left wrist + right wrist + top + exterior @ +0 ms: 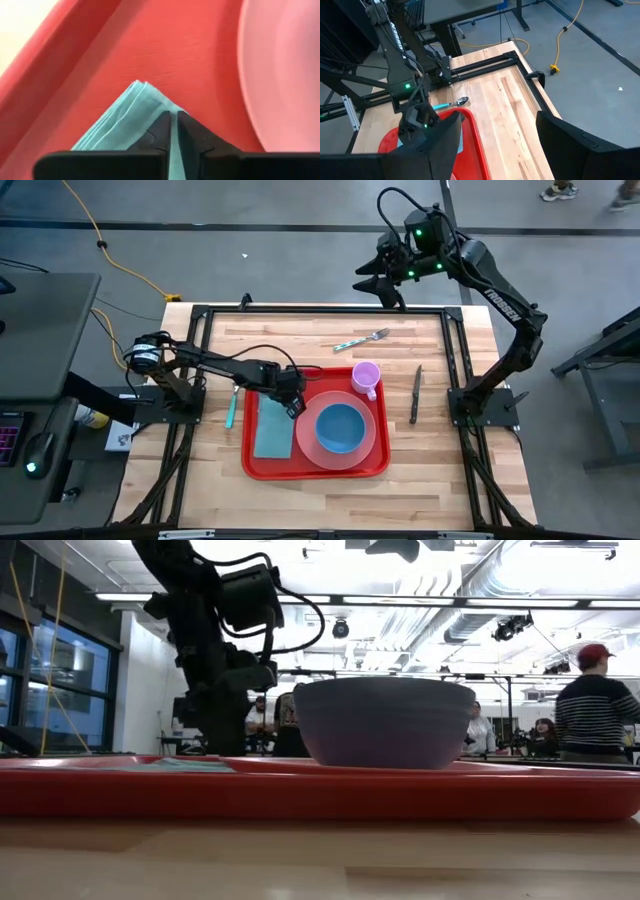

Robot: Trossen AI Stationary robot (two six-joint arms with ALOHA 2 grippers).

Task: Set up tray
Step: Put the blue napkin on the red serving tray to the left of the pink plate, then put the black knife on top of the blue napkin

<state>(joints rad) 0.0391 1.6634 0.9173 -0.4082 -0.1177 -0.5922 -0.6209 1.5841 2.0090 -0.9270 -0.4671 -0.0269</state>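
The red tray (312, 471) lies on the wooden table and holds a folded teal napkin (271, 430) on its left half. On its right half a blue bowl (340, 427) sits on a pink plate (372, 445), and a pink cup (365, 375) stands at the far right corner. My left gripper (296, 408) points steeply down at the napkin's far right corner, its fingers (162, 131) a narrow slit apart. My right gripper (385, 278) hangs open, high above the table's far edge, touching nothing. My left gripper stands with its fingertips (192, 131) on the napkin near one corner (142, 95), coming from above at a slant. Teal cloth shows in the slit between the fingers; whether it is pinched there, I cannot tell. The several-layered napkin lies flat on the tray floor.
A teal spoon (231, 408) lies on the table left of the tray. A fork (362, 340) lies beyond the tray and a dark knife (415, 393) to its right. A black frame (320, 310) rims the table. People stand in the room behind.
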